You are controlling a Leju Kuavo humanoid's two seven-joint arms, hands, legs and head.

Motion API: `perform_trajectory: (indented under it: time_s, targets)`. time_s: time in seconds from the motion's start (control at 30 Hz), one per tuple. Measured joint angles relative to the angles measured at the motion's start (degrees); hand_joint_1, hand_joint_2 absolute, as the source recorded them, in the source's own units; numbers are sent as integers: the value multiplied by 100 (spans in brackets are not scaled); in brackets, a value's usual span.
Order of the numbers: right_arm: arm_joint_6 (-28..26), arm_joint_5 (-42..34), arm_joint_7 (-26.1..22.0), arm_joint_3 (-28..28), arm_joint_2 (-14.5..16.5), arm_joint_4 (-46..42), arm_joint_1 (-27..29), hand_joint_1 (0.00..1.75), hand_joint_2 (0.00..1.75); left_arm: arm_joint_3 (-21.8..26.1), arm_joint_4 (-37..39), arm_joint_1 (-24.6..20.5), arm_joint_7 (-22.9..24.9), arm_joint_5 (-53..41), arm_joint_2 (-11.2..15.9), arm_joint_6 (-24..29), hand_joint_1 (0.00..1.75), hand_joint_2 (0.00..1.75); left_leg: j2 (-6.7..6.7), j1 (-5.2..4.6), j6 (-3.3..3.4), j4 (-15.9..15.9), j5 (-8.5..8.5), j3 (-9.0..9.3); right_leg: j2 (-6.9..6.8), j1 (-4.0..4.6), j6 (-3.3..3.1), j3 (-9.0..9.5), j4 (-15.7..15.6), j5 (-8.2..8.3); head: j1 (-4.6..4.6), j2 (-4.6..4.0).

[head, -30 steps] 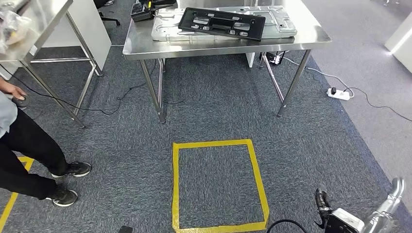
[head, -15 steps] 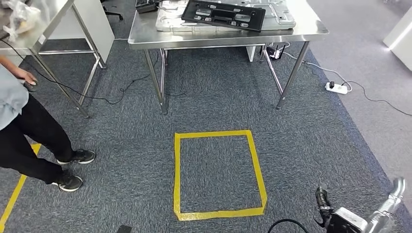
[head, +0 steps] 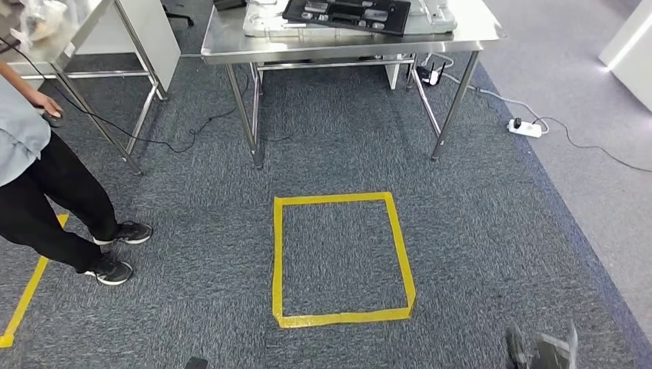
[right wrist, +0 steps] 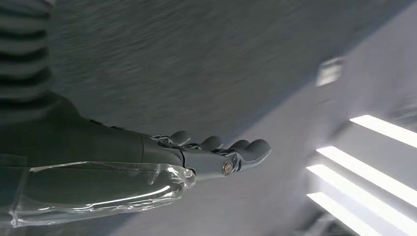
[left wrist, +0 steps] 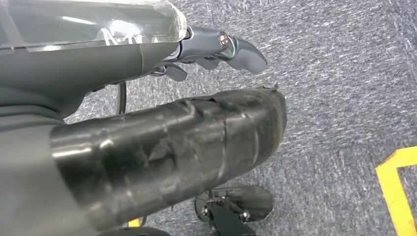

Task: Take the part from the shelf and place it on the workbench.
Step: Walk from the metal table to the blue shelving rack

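Observation:
A flat black plastic part (head: 346, 14) lies on a pale grey panel (head: 261, 23) on the steel workbench (head: 323, 48) at the far end of the head view. My right hand (head: 542, 352) shows blurred at the bottom right edge, low over the carpet and far from the bench. In the right wrist view the right hand (right wrist: 216, 157) has its fingers stretched out and holds nothing. My left hand (left wrist: 211, 49) hangs over the carpet in the left wrist view, thumb out, with nothing in it.
A yellow tape square (head: 342, 257) marks the carpet in front of the bench. A person (head: 46, 192) in dark trousers stands at the left beside a second steel table (head: 69, 46). A power strip (head: 525, 128) and cable lie on the floor right of the bench.
The whole picture has shifted: bench and tape square sit higher in the frame, so the camera moved. My right hand has sunk toward the bottom edge and is blurred.

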Motion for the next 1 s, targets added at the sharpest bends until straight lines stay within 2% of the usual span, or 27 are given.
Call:
perform_trajectory:
  time_s: [0.03, 0.07, 0.13, 0.17, 0.2, 0.23, 0.27, 0.3, 0.33, 0.37, 0.4, 0.43, 0.5, 0.53, 0.6, 0.63, 0.67, 0.7, 0.73, 0.8, 0.83, 0.87, 0.93, 1.0]
  targets:
    - [-49, 81, -73, -313, -57, 585, -140, 0, 0, 3, 0, 5, 0, -10, -1, 3, 0, 0, -11, 11, -32, 165, -151, -76, -12, -7, -56, -33, -9, 43, 0, 0]
    - [-105, 167, -70, -586, -105, 1111, -258, 0, 0, 5, 0, 8, 1, -22, -1, 7, 0, 0, -18, 21, -59, 444, -373, -188, -20, -10, -99, -74, -12, 82, -2, -1]
    - [-201, 331, 119, -1001, -162, 1965, -442, 0, 0, 7, 0, 12, 8, -50, -1, 13, 0, 0, -19, 27, -88, 1193, -821, -445, -16, 10, -136, -167, 5, 143, -3, 0]
    - [-233, 412, 259, -1175, -173, 2315, -510, 0, 0, 8, 0, 14, 12, -63, -1, 13, 0, 0, -20, 26, -89, 1451, -916, -505, -10, 24, -139, -209, 21, 163, -2, -1]
    - [-268, 496, 411, -1330, -178, 2620, -571, 0, 0, 8, 0, 17, 17, -76, -1, 13, 0, 0, -20, 21, -75, 1518, -899, -471, 2, 39, -139, -246, 40, 176, -2, -1]
    - [-300, 580, 565, -1465, -179, 2890, -624, 0, 0, 9, 0, 20, 21, -86, -1, 13, 0, 0, -22, 12, -45, 1365, -784, -327, 18, 56, -138, -271, 60, 183, -3, -1]
    - [-327, 659, 712, -1576, -179, 3121, -672, 0, 0, 10, 0, 22, 24, -97, -1, 13, 0, 0, -39, -5, 11, 1005, -607, -83, 37, 74, -137, -285, 75, 186, -2, -1]
    - [-351, 728, 841, -1664, -172, 3325, -715, 0, 0, 13, 0, 22, 28, -110, 4, 14, 0, 0, -80, -23, 96, 585, -478, 180, 53, 83, -134, -291, 84, 190, 1, -1]
    - [-371, 783, 949, -1733, -169, 3498, -759, 0, 0, 15, 0, 22, 30, -121, 9, 15, 0, 0, -119, -41, 166, 219, -391, 404, 69, 90, -124, -298, 89, 198, 2, 0]
    - [-391, 834, 1055, -1795, -166, 3657, -802, 0, 0, 18, 0, 24, 32, -131, 14, 16, 0, 0, -155, -62, 220, -36, -356, 549, 82, 81, -100, -308, 90, 215, 3, 0]
    - [-413, 886, 1167, -1851, -164, 3797, -841, 0, 0, 21, 0, 25, 33, -140, 18, 17, 0, 0, -177, -79, 252, -147, -368, 606, 97, 64, -69, -321, 86, 235, 2, 1]
    - [-433, 940, 1293, -1897, -166, 3913, -875, 0, 0, 25, 0, 26, 33, -145, 16, 17, 0, 0, -170, -93, 256, -196, -351, 625, 114, 53, -33, -329, 73, 258, -1, 1]
    - [-467, 1059, 1584, -1978, -162, 4111, -912, 0, 0, 30, 0, 21, 32, -153, -2, 15, 0, 0, -130, -55, 286, -346, -272, 668, 134, 56, 25, -341, 88, 239, 0, 1]
    - [-486, 1127, 1731, -2010, -160, 4192, -925, 0, 0, 33, 0, 15, 31, -155, -11, 14, 0, 0, -101, -30, 305, -424, -227, 688, 134, 64, 47, -397, 207, 145, 1, 1]
    - [-519, 1268, 1988, -2052, -160, 4334, -942, 0, 0, 42, 0, 7, 32, -160, -21, 13, 0, 0, -39, -11, 323, -491, -172, 680, 124, 48, 92, -684, 805, -213, 3, 0]
    - [-530, 1331, 2079, -2059, -158, 4396, -948, 0, 0, 46, 0, 7, 33, -166, -21, 13, 0, 0, -13, -11, 327, -481, -165, 653, 120, 27, 119, -875, 1200, -399, 2, 0]
    - [-533, 1370, 2135, -2060, -157, 4449, -949, 0, 0, 49, 0, 10, 34, -171, -22, 13, 0, 0, 13, -12, 322, -456, -167, 624, 112, 4, 147, -1019, 1503, -502, 3, -1]
    - [-535, 1393, 2162, -2060, -156, 4490, -948, 0, 0, 50, 0, 12, 34, -176, -25, 12, 0, 0, 39, -9, 313, -424, -173, 597, 103, -17, 175, -1074, 1627, -496, 2, -1]
    - [-536, 1405, 2175, -2061, -156, 4524, -948, 0, 0, 51, 0, 13, 34, -179, -29, 12, 0, 0, 61, -1, 298, -383, -185, 573, 87, -37, 200, -1010, 1511, -376, 2, -1]
    - [-538, 1412, 2178, -2063, -157, 4569, -954, 0, 0, 54, 0, 9, 35, -177, -37, 12, 0, 0, 97, 17, 242, -273, -233, 527, -3, -72, 234, -638, 797, -23, 3, -1]
    - [-537, 1418, 2182, -2063, -156, 4591, -962, 0, 0, 55, 0, 6, 34, -176, -39, 12, 0, 0, 111, 11, 201, -202, -268, 504, -38, -70, 222, -473, 464, 99, 2, 0]
    - [-534, 1443, 2200, -2063, -154, 4613, -969, 0, 0, 57, 0, 4, 34, -176, -39, 12, 0, 0, 121, 1, 160, -148, -294, 485, -61, -62, 196, -375, 264, 153, 0, -1]
    - [-522, 1586, 2315, -2054, -151, 4658, -975, 0, 0, 61, 0, 0, 34, -176, -39, 12, 0, 0, 140, -19, 88, -95, -316, 466, -33, -34, 117, -373, 214, 161, -3, -1]
    - [-489, 1826, 2534, -2016, -143, 4699, -968, 0, 0, 69, 0, 0, 34, -176, -40, 12, 0, 0, 128, 1, 28, -58, -357, 447, -5, -41, 38, -392, 209, 190, -3, 1]
